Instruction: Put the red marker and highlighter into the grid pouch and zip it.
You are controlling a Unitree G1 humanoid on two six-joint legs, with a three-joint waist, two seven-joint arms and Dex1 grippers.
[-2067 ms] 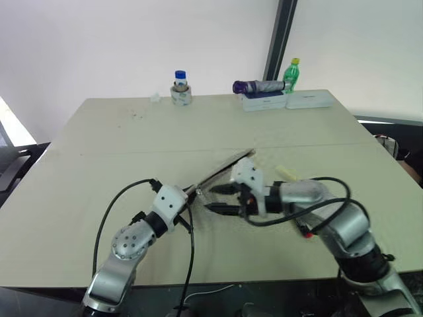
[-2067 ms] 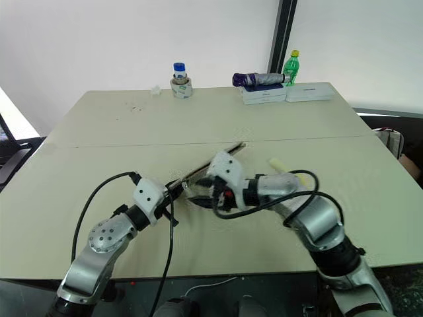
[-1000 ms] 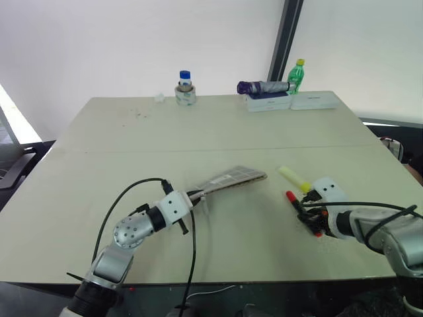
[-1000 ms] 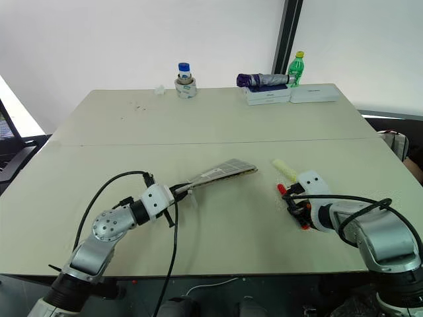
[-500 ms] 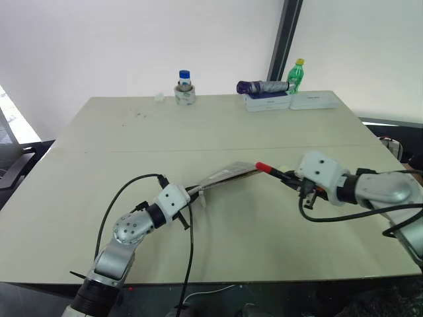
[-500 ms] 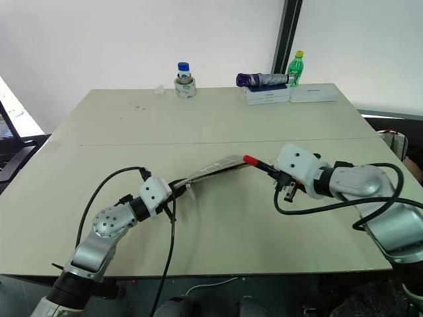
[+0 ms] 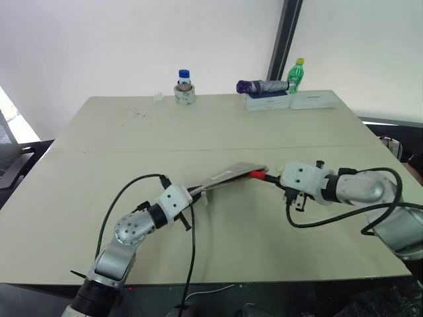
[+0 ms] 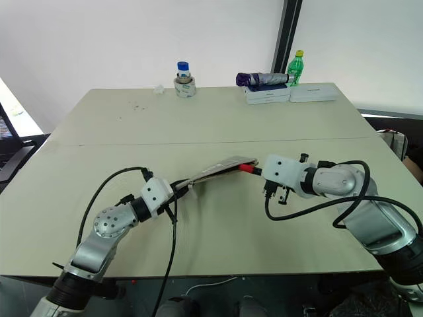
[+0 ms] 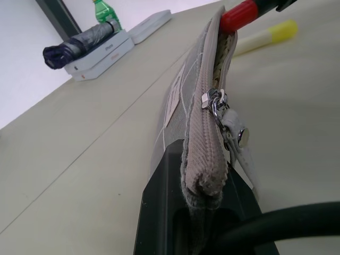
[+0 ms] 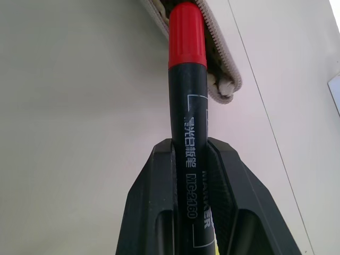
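Right wrist view: the right gripper [image 10: 188, 159] has its two black fingers closed on the black barrel of the red marker [image 10: 187, 101], white lettering legible on the label; the red cap sits at the open zipper mouth of the grid pouch [image 10: 215, 58], touching its edge. Left wrist view: the left gripper [image 9: 199, 218] is clamped tight on the near end of the pouch, holding it on edge; the zipper slider and cord pull [image 9: 234, 135] hang just beyond the fingers, a small white label shows on the pouch side, and the marker's red tip is at the far open end. This view also shows the highlighter [image 9: 264, 37] lying on the table beyond the pouch, apart from both grippers. Head views: the pouch spans the space between the two grippers, raised off the table [image 7: 218, 132] at the left gripper's end. The table is a beige top with a seam across it. Along the far edge stand a blue-capped jar [image 7: 184, 87], a folded purple umbrella [image 7: 262, 86] on white boxes [image 7: 291, 100], and a green bottle [image 7: 295, 74]. Plain white wall behind, with a dark vertical post [image 7: 283, 38].
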